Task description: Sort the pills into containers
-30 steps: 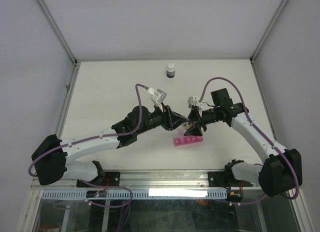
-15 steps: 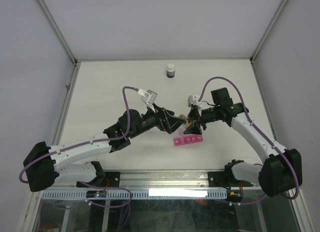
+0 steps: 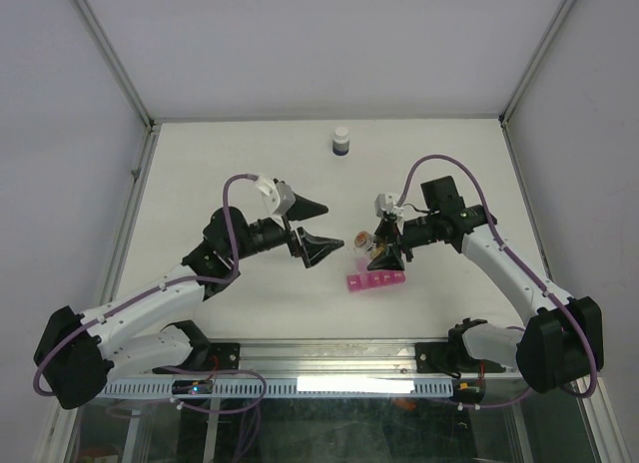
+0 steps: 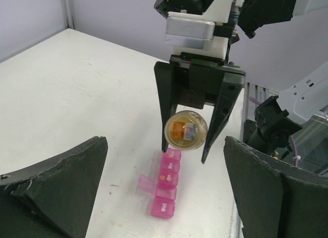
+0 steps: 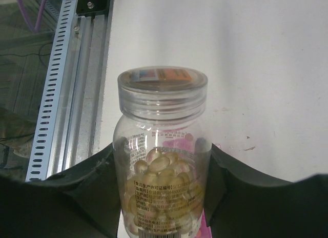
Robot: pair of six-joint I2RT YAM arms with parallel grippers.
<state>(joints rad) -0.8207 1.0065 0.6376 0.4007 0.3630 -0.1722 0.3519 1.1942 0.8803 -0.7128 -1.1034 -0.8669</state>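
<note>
Apparently the sorting had hardly begun; the small yellow-orange pills sat inside the small clear plastic bottle, whose top looked closed; the bright pink translucent pill organiser lay on the white tabletop with one lid flipped open; whether any compartment held a pill I could not tell. The right fingers clasped the bottle just above the organiser; the left fingers were spread wide and empty, facing the bottle but apart from it.

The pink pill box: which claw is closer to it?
Right. The right claw hangs just above the pink pill box, gripping a clear bottle; the left claw stands open, farther off.
</note>
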